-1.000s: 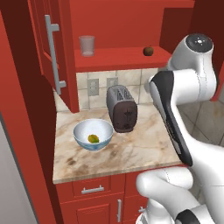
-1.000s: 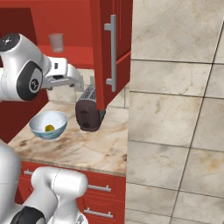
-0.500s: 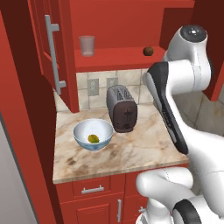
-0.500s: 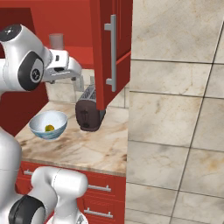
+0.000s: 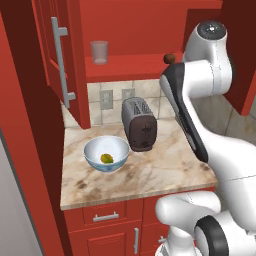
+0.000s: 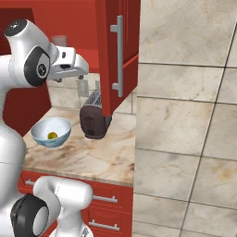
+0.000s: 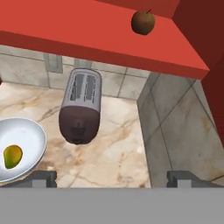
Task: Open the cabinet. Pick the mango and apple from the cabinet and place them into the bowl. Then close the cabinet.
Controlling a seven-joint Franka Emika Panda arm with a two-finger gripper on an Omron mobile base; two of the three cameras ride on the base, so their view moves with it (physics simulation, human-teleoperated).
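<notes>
The cabinet (image 5: pixel 59 60) stands open, both doors swung out, its red shelf (image 7: pixel 87 41) bare in front. On the shelf's right end rests the dark red-brown apple (image 7: pixel 143 22) (image 5: pixel 170 58). The pale blue bowl (image 5: pixel 106 154) (image 6: pixel 51 132) sits on the counter and holds the yellow-green mango (image 7: pixel 12 156) (image 5: pixel 106 158). My gripper (image 7: pixel 112 178) (image 6: pixel 70 73) hangs open and empty in the air above the counter, in front of and about level with the shelf edge, short of the apple. Its fingertips (image 7: pixel 43 177) are set wide apart.
A dark toaster (image 5: pixel 139 124) stands just right of the bowl, under the gripper. A clear glass cup (image 5: pixel 99 51) stands on the shelf's left part. The right door (image 6: pixel 118 51) juts out beside the hand. A tiled wall (image 6: pixel 185 115) closes the right side.
The arm has lifted, carrying the open hand a little higher toward the shelf. Bowl, mango, apple and doors have not moved.
</notes>
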